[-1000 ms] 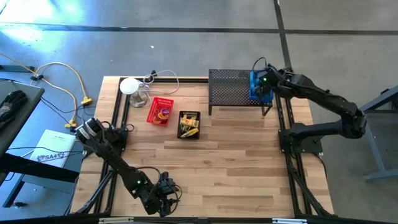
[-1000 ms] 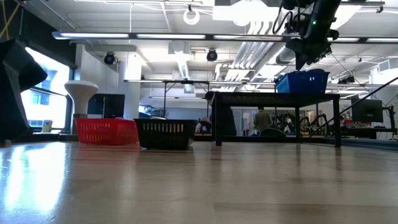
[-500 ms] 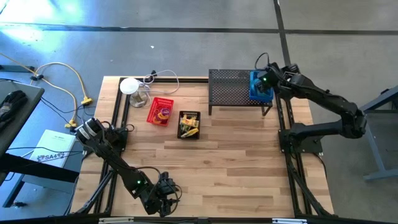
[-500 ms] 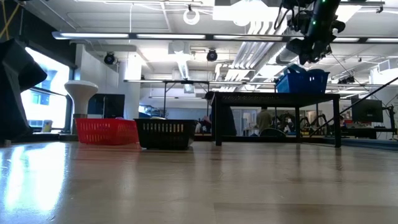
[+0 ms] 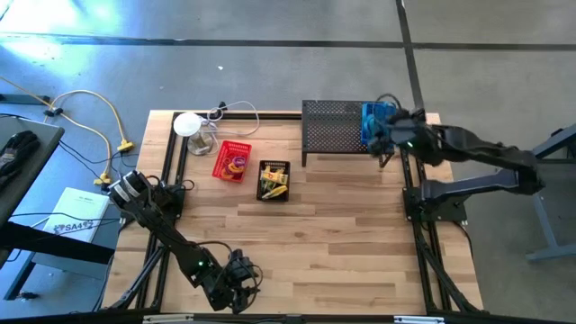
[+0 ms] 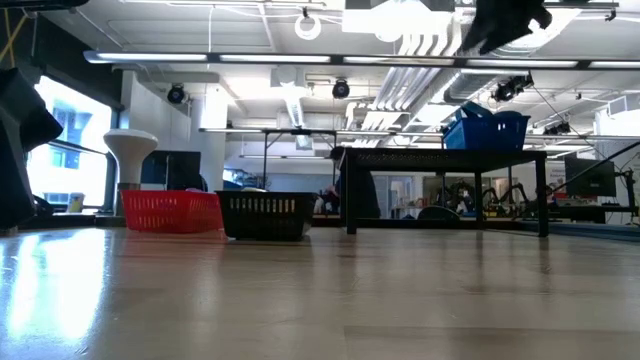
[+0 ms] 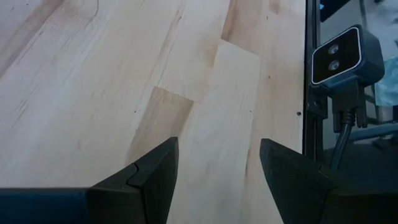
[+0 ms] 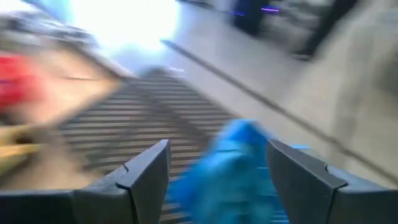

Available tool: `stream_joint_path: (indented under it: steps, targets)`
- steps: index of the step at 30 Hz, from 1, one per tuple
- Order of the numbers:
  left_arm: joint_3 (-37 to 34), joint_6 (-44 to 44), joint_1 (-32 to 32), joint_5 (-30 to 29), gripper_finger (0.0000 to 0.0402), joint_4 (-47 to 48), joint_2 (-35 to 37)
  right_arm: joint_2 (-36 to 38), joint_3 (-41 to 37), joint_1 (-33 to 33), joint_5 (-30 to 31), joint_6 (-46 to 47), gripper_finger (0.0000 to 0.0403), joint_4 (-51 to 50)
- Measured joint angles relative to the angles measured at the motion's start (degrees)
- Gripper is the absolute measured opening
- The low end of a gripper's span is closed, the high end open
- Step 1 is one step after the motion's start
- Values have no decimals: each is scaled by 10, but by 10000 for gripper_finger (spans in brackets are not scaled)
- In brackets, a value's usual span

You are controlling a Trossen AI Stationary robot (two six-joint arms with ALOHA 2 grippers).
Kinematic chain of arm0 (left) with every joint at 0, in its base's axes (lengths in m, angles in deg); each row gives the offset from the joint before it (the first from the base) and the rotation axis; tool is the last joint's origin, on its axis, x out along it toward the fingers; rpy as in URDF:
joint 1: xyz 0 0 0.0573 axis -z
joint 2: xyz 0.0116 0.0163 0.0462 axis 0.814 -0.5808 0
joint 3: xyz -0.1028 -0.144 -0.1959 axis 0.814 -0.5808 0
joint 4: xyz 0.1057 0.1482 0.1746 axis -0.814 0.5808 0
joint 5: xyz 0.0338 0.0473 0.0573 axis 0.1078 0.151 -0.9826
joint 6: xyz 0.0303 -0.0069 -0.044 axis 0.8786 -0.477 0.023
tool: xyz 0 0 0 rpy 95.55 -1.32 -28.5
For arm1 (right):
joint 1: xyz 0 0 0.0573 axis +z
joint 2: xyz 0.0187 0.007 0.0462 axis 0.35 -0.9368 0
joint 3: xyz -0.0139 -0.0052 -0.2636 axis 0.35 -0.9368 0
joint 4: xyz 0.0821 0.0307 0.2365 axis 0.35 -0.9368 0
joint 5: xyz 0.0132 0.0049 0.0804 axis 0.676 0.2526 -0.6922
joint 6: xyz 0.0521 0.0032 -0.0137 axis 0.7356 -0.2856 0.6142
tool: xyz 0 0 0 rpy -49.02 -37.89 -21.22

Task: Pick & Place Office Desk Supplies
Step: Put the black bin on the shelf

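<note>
Atop the black wire-mesh shelf [image 5: 340, 128] sits a blue plastic basket [image 5: 376, 122]; right gripper [image 5: 385, 144] hovers beside it, jaws wide, empty. Light, rigid-looking; best pinched by its rim. Left gripper [image 5: 241, 286] waits open.

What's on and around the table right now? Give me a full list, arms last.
Wire-mesh shelf: one, black, far edge of the table, right of centre.
Blue basket: one, on the shelf's right end.
Red basket: one, left of centre, holding small coloured rings.
Black basket: one, beside the red basket, holding yellow-and-black pieces.
White round object: one, with cable, far-left corner.
Yellow cables: on the floor, left of the table.
Left gripper: open, empty, near the table's front edge.
Right gripper: open, empty, beside the blue basket.
</note>
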Motion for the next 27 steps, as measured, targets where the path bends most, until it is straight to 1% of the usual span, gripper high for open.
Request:
stream_joint_path:
  steps: [2, 5, 6, 7, 8, 10, 14, 17, 19, 23, 25, 27]
  targets:
    - [0, -3, 0, 0, 220, 0, 0, 16, 0, 51, -49, 23, 251, 4]
    - [0, 7, 0, 0, 220, 0, 0, 29, 0, 130, -174, 49, 251, 13]
    - [0, 17, -1, 0, 220, 0, 0, 27, 0, 157, -198, 67, 251, 15]
    - [0, 29, -2, 0, 220, 0, 0, 23, 0, 184, -207, 89, 251, 16]
    - [0, 41, -3, 0, 220, 0, 0, 16, 0, 212, -205, 111, 251, 16]
    - [0, 62, -6, -2, 220, 0, 0, -3, 0, 267, -170, 148, 251, 15]
    - [0, 82, -13, -5, 220, 1, 2, -54, 0, 382, -73, 230, 251, 15]
    - [0, 88, -18, -5, 220, 1, 19, -108, 0, 458, -1, 299, 251, 15]
    - [0, 108, -20, -5, 220, 2, 32, -149, 0, 503, 37, 346, 251, 15]
    - [0, 171, -24, -10, 220, 30, 63, -238, 0, 564, 112, 441, 251, 30]
    - [0, 197, -28, -24, 220, 60, 79, -287, 0, 589, 181, 474, 251, 68]
    - [0, 225, -35, -41, 220, 92, 90, -332, 0, 610, 266, 484, 251, 126]
